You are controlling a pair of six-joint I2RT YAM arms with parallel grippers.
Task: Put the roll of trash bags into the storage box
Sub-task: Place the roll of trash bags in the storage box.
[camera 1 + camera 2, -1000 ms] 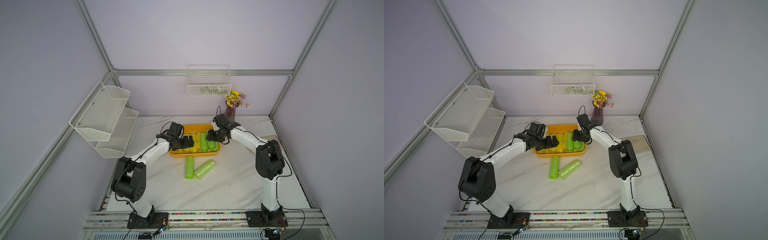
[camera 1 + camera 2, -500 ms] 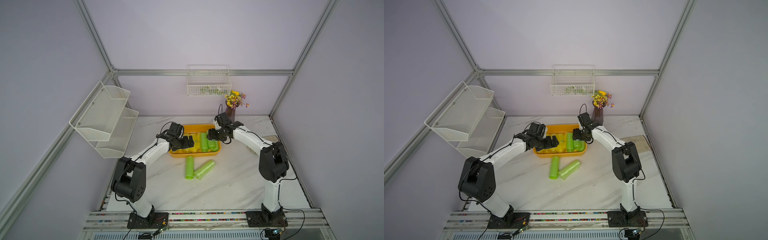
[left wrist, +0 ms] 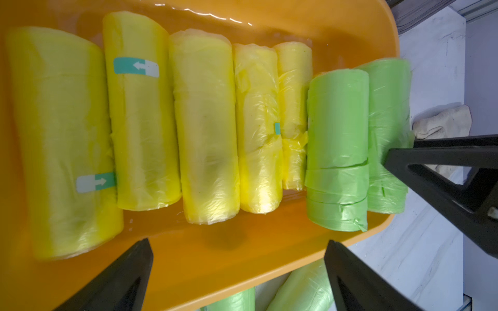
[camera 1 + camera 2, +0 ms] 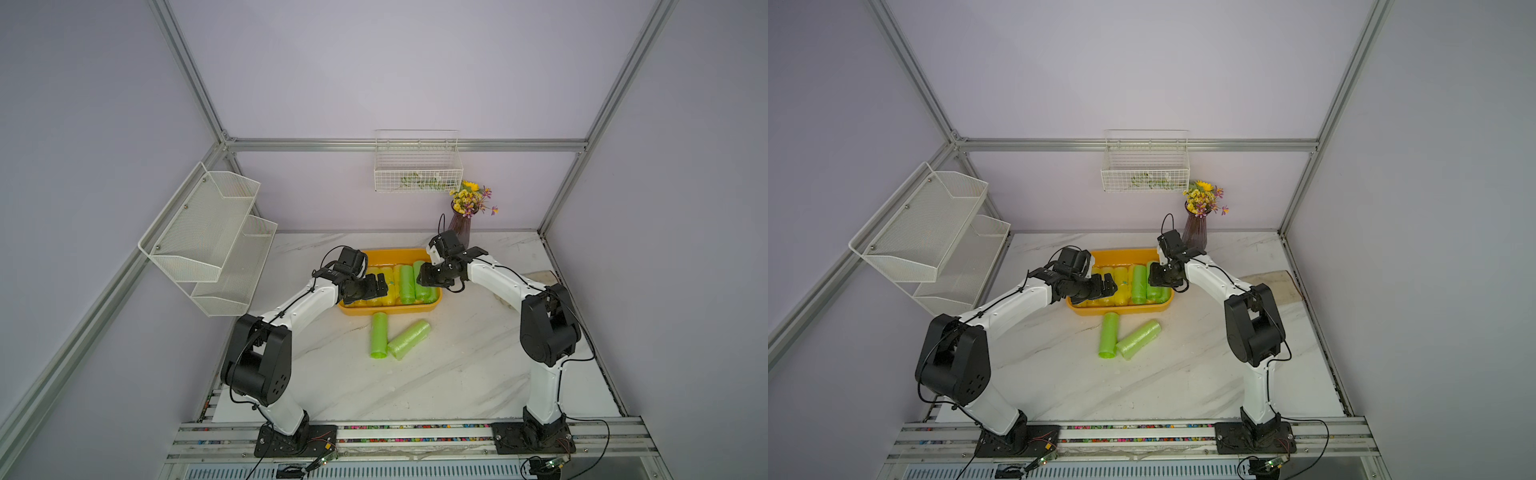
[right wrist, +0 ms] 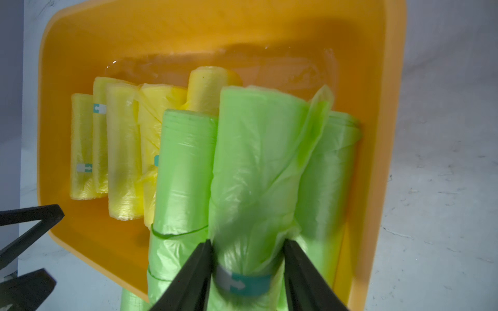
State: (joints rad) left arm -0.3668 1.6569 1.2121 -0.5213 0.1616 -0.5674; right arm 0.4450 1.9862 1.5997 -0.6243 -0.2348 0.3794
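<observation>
Since the right claw (image 5: pixel 248 242) just clamped again on the green roll (image 5: pixel 256 161), sitting in the box (image 5: pixel 80 53), it's placed but unreleased. Left claw (image 3: pixel 238 241) wide, empty. Two rolls (image 4: pixel 378 334) remain on table (image 4: pixel 457 374).

1. Walls (image 4: pixel 374 83): plain pale lilac, evenly lit.
2. Metal frame (image 4: pixel 291 144): silver bars along the corners.
3. Table (image 4: pixel 457 374): white marble, grey veins.
4. Wire basket (image 4: pixel 417 174) on back wall; mesh shelf (image 4: pixel 203 232) on side wall.
5. Vase of flowers (image 4: pixel 460 226) at back edge.
</observation>
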